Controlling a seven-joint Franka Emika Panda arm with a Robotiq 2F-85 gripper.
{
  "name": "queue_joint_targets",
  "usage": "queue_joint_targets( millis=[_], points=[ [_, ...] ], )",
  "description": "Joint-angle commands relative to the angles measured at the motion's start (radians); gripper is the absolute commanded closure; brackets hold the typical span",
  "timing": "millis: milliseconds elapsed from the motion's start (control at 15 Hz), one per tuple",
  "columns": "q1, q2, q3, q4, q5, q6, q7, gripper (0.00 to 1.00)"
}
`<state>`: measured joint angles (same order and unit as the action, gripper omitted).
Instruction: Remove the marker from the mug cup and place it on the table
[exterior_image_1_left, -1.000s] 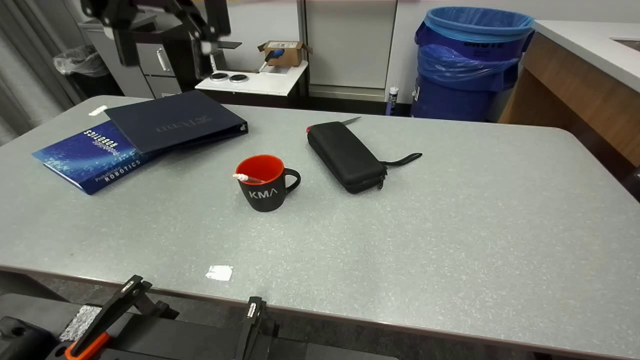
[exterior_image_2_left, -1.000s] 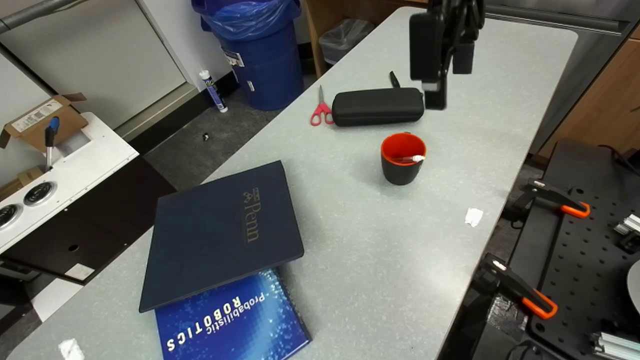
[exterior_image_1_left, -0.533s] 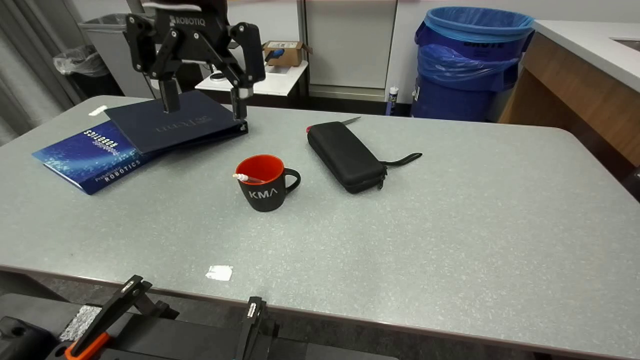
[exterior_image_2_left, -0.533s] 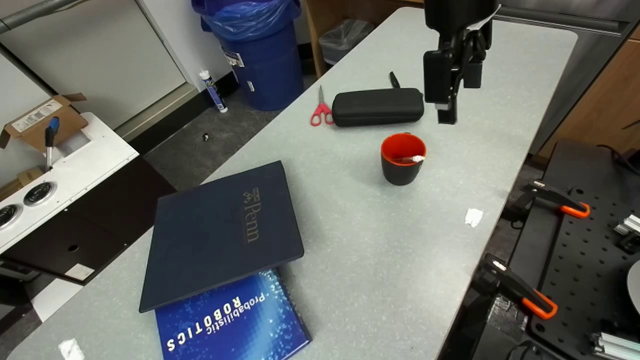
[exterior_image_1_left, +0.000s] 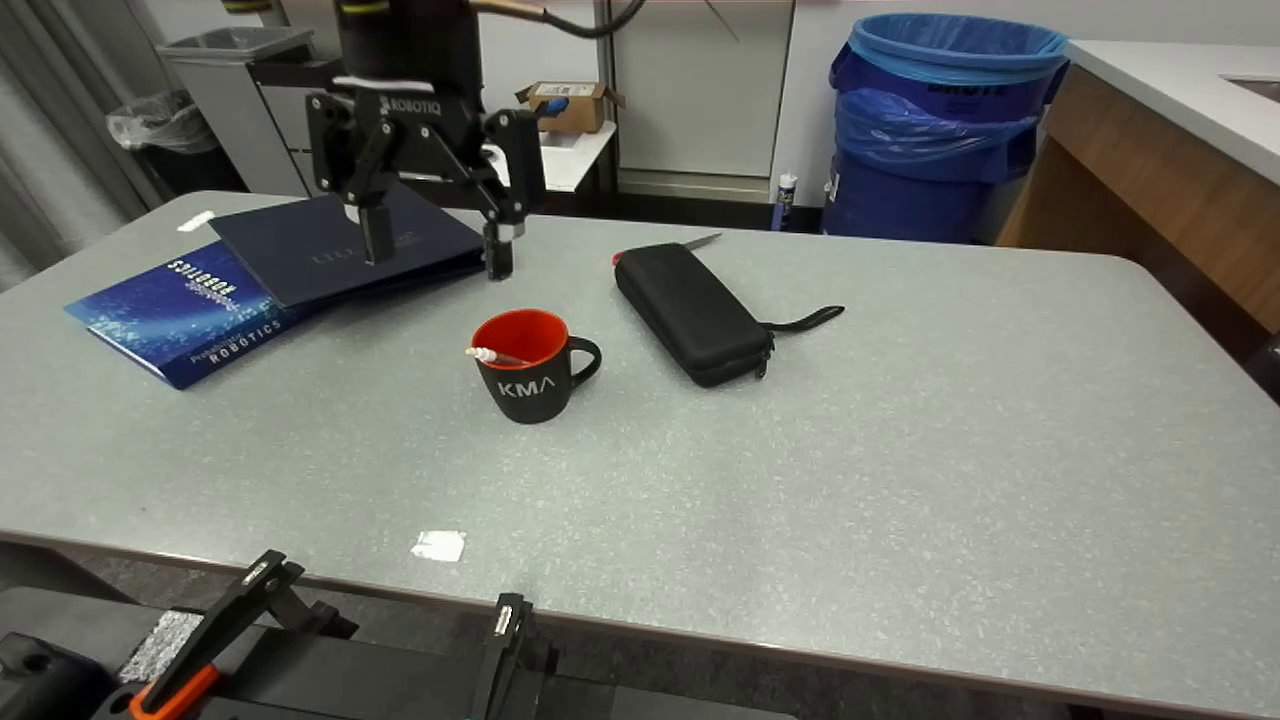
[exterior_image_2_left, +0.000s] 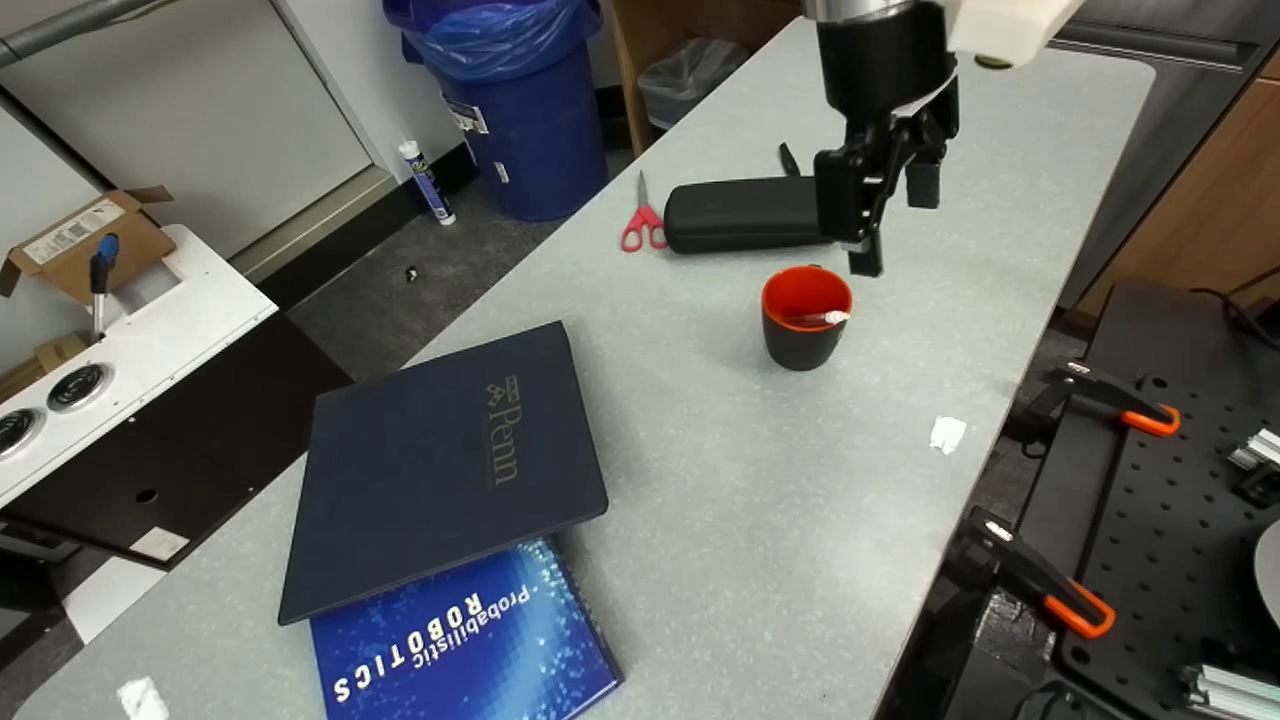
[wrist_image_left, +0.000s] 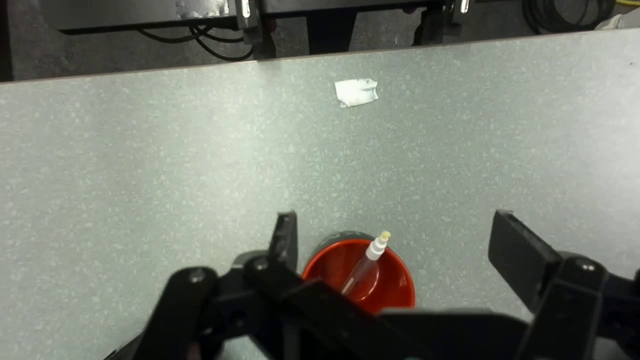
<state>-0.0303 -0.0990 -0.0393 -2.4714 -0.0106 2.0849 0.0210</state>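
The black mug cup (exterior_image_1_left: 528, 397) with red inside stands upright on the grey table (exterior_image_1_left: 850, 500). It also shows in an exterior view (exterior_image_2_left: 800, 347) and the wrist view (wrist_image_left: 392, 287). The marker (exterior_image_1_left: 486, 355) leans inside the mug. Its white end with a yellowish tip sticks out over the rim in the wrist view (wrist_image_left: 376, 248). My gripper (exterior_image_1_left: 438, 257) is open and empty, above the table and apart from the mug. In the wrist view the marker tip lies between the wide-set fingers (wrist_image_left: 392, 220), nearer the left one. The handle is hidden there.
A black zip case (exterior_image_1_left: 692, 312) lies beside the mug, with red scissors (exterior_image_2_left: 641, 225) at its end. A dark binder (exterior_image_2_left: 450, 470) rests on a blue book (exterior_image_2_left: 470, 640). White tape (exterior_image_1_left: 438, 545) is near the table's edge, where clamps (exterior_image_1_left: 503, 640) stand.
My open gripper has come down from higher up and moved closer to the mug. The mug, the marker and the other objects have not moved.
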Motion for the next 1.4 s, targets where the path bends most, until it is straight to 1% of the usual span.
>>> queue_joint_targets(
  millis=[0,200,400,733,800,867,933,1000,1267,1333],
  points=[
    [-0.009,0.165,0.000,0.073,-0.020,0.053,0.075,0.00],
    [-0.002,0.274,-0.003,0.122,-0.010,0.074,0.111,0.00],
    [0.001,0.358,-0.005,0.177,0.003,0.059,0.128,0.00],
    [0.003,0.435,0.006,0.239,0.040,0.030,0.109,0.01],
    [0.003,0.440,0.009,0.245,0.048,0.025,0.104,0.17],
    [0.002,0.449,0.013,0.253,0.057,0.016,0.097,0.25],
    [0.000,0.456,0.017,0.259,0.066,0.009,0.087,0.29],
    [0.000,0.457,0.019,0.261,0.071,0.000,0.081,0.36],
    [-0.003,0.434,0.021,0.249,0.083,-0.028,0.068,0.69],
    [-0.004,0.430,0.020,0.247,0.084,-0.035,0.066,0.75]
  ],
)
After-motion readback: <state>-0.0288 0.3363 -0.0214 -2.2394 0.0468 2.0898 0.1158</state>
